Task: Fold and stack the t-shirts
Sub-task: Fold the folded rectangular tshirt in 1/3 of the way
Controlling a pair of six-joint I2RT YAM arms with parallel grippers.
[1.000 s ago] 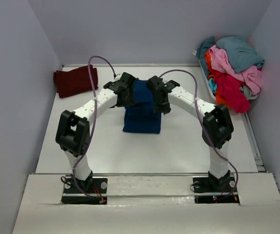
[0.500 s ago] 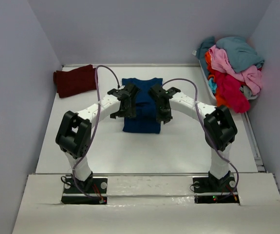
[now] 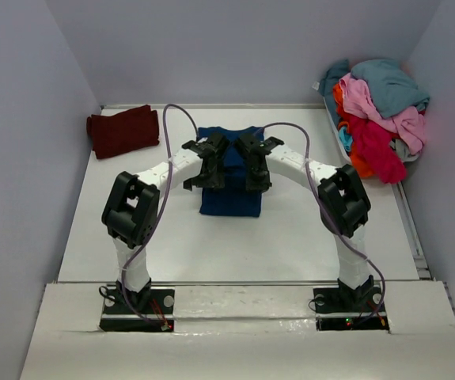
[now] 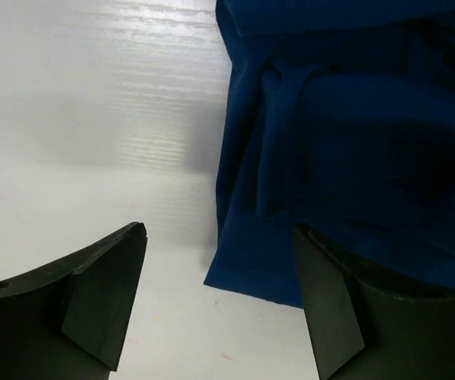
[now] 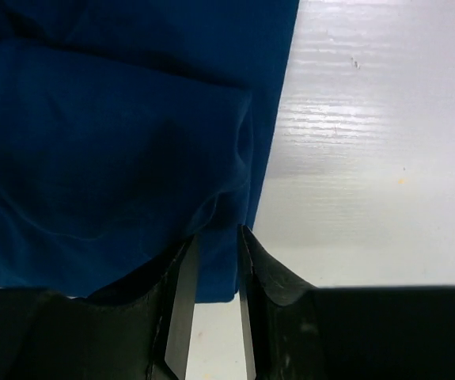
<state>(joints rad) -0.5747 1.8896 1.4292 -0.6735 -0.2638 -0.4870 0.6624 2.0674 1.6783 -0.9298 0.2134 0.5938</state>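
A navy blue t-shirt [image 3: 229, 198] lies folded in a long strip in the middle of the white table [image 3: 132, 229]. Both grippers hover low over its middle. My left gripper [image 3: 203, 170] is open at the shirt's left edge. In the left wrist view its fingers [image 4: 219, 237] straddle the hem corner of the navy cloth [image 4: 354, 119], with bare table between them. My right gripper [image 3: 256, 172] is at the shirt's right edge. In the right wrist view its narrow jaws [image 5: 216, 233] are slightly open beside a puckered fold of the navy cloth [image 5: 108, 134].
A folded dark maroon t-shirt [image 3: 123, 131] lies at the far left of the table. A heap of teal, pink, red and orange t-shirts [image 3: 377, 111] fills the far right corner. Grey walls close in on three sides.
Both grippers drew back from the shirt's far end toward its middle. The far part of the shirt now lies about as wide as the rest of the strip. The right jaws narrowed.
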